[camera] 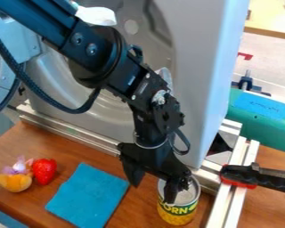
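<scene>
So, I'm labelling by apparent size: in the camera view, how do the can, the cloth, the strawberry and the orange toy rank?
1. Blue cloth
2. Can
3. Strawberry and orange toy: too alike to rank surely

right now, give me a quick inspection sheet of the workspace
surface: brown wood table, blue cloth lying flat on it
things at the tool: can upright, corn on its label
clutter: strawberry beside an orange and purple toy, left of the cloth
tool: fingers apart, one left of the can, the other over its top, contact unclear
cables: black cable looping below the arm
surroundings: grey panel and metal rail behind, clamp at right
</scene>
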`<state>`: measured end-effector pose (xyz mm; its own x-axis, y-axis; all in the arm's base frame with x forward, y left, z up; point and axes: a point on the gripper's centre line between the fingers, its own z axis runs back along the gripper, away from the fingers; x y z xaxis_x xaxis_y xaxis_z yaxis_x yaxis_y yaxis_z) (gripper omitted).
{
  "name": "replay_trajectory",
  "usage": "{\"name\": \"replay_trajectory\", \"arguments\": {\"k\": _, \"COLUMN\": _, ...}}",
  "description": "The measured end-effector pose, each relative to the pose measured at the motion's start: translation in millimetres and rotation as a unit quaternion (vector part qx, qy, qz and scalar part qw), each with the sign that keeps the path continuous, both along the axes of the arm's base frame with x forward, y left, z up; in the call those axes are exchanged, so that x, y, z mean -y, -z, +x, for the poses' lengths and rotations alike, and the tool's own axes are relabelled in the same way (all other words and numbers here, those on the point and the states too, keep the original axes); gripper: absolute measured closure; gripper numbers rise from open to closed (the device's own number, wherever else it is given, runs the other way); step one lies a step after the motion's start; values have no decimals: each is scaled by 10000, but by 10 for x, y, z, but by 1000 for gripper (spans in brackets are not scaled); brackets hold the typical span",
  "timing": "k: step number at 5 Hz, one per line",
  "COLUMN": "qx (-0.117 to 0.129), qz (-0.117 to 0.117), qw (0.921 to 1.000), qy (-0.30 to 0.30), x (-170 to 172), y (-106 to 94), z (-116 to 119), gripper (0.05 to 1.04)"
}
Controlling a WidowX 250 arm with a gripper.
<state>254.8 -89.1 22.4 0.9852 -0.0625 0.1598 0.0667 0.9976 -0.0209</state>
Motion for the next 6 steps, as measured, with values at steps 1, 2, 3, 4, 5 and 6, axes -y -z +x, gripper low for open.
{"name": "replay_trajectory", "arguments": {"k": 1, "qx": -108, "qz": 37, "qw": 9999, "qy": -15, "x": -11, "y": 58, "z": -30, "gripper": 79}}
{"name": "replay_trajectory", "arguments": {"k": 2, "qx": 163, "qz": 103, "qw": 9997, "qy": -163, "x": -38, "y": 39, "z": 61, "gripper": 79}}
{"name": "replay_trajectory", "arguments": {"k": 3, "qx": 463, "qz": 180, "qw": 9984, "qy": -252, "x": -47, "y": 60, "z": 225, "gripper": 79}}
{"name": "replay_trajectory", "arguments": {"k": 4, "qx": 50, "qz": 450, "qw": 9980, "qy": -430, "x": -43, "y": 397, "z": 316, "gripper": 79}}
{"name": "replay_trajectory", "arguments": {"k": 5, "qx": 127, "qz": 354, "qw": 9986, "qy": -382, "x": 73, "y": 479, "z": 492, "gripper": 81}}
{"name": "replay_trajectory", "arguments": {"k": 6, "qx": 112, "qz": 359, "qw": 9985, "qy": -401, "x": 86, "y": 478, "z": 528, "gripper": 81}}
